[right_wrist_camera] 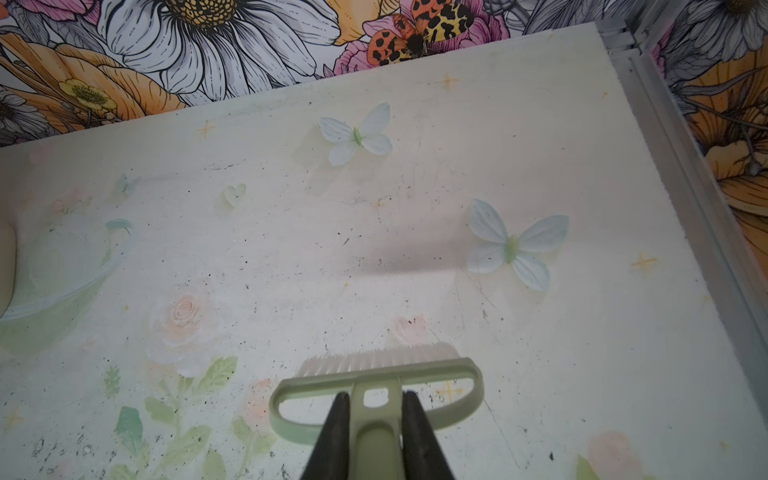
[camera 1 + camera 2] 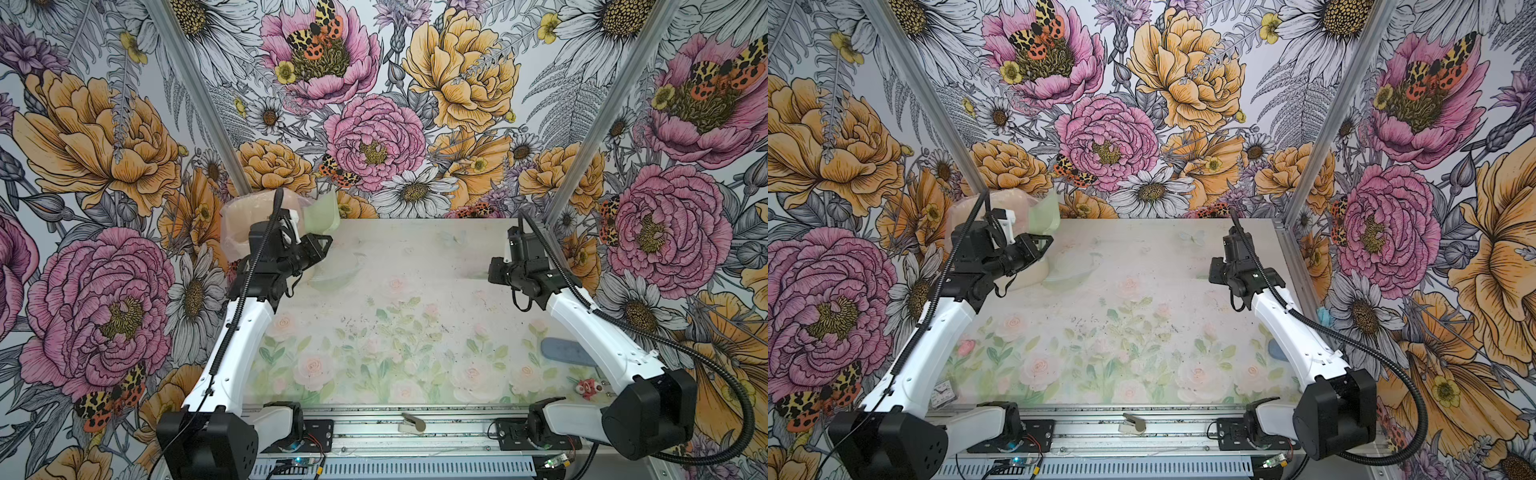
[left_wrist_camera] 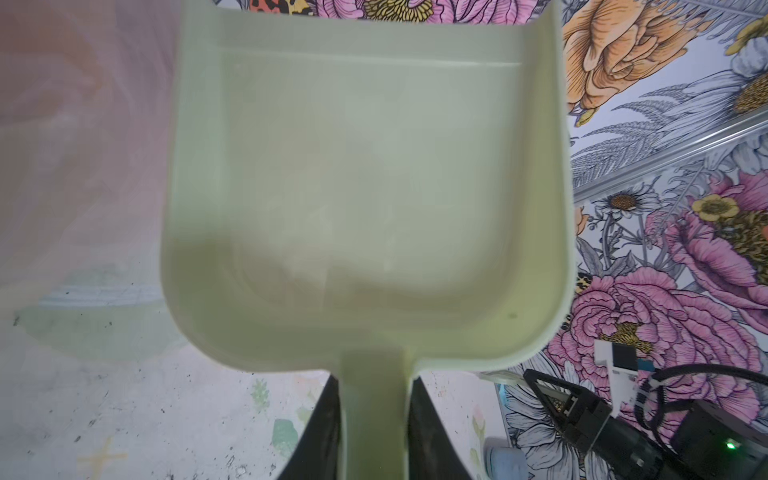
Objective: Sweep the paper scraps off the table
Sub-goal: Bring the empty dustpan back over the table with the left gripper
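Top view, left hand (image 2: 326, 241): clamped on dustpan (image 2: 322, 214) handle, raised beside bagged bin (image 2: 241, 224).
Top view, paper scraps (image 2: 586, 388): none plainly seen; small red-and-white trinket at desk (image 2: 415, 257) near-right corner; right arm nearer.
Left wrist, dustpan (image 3: 365, 187): empty.
Right wrist, right hand (image 1: 374, 399): clamped on brush (image 1: 376, 374); trinket behind it, unseen.

Pale green dustpan (image 3: 365, 166) and brush (image 1: 374, 372); rose-printed white table (image 1: 291, 249) (dark-speckled).

Table (image 2: 415, 257) flat, white, rose-printed, dark-speckled; small red-and-white trinket at near right corner
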Available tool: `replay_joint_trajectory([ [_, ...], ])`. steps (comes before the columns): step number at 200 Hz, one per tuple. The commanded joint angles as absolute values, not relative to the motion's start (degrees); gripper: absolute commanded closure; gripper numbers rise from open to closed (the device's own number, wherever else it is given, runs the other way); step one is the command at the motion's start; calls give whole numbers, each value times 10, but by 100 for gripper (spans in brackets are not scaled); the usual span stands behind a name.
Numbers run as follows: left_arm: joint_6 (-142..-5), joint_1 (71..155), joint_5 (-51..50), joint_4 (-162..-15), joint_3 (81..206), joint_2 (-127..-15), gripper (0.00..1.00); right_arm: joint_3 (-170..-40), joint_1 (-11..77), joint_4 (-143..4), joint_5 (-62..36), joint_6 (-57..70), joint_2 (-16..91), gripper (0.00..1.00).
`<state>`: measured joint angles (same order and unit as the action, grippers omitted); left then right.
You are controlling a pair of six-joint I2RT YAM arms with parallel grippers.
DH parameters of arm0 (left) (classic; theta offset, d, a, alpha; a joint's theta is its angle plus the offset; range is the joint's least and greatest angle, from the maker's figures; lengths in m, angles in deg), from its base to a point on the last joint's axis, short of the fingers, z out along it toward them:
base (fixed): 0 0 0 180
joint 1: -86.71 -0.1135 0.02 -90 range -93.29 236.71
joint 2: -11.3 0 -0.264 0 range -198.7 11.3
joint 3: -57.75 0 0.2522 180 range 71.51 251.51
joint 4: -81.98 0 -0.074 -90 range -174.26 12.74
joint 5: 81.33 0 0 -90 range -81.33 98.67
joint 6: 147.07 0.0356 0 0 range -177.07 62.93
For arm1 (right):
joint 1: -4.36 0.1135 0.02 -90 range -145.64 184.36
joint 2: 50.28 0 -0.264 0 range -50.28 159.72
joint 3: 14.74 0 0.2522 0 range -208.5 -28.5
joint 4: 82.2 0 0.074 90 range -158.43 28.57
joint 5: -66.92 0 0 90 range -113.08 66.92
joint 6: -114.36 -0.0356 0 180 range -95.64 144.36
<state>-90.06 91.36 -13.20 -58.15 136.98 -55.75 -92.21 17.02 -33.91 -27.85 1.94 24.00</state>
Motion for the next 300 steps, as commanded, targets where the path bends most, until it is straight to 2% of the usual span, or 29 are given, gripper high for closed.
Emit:
replay_joint_trajectory([
  [1, -896, 964, -8, -539, 1357, -537, 100, -918, 167, -356, -308, 20, 223, 100],
  [53, -939, 1098, 133, -523, 1330, -548, 100, -905, 167, -377, -326, 20, 231, 100],
  [125, -1001, 1201, 221, -518, 1324, -635, 100, -908, 167, -438, -353, 20, 251, 100],
  [220, -1008, 1261, 211, -521, 1422, -837, 100, -878, 167, -551, -374, 18, 272, 100],
  [300, -1008, 1264, 165, -576, 1495, -992, 100, -817, 168, -682, -390, -24, 325, 100],
])
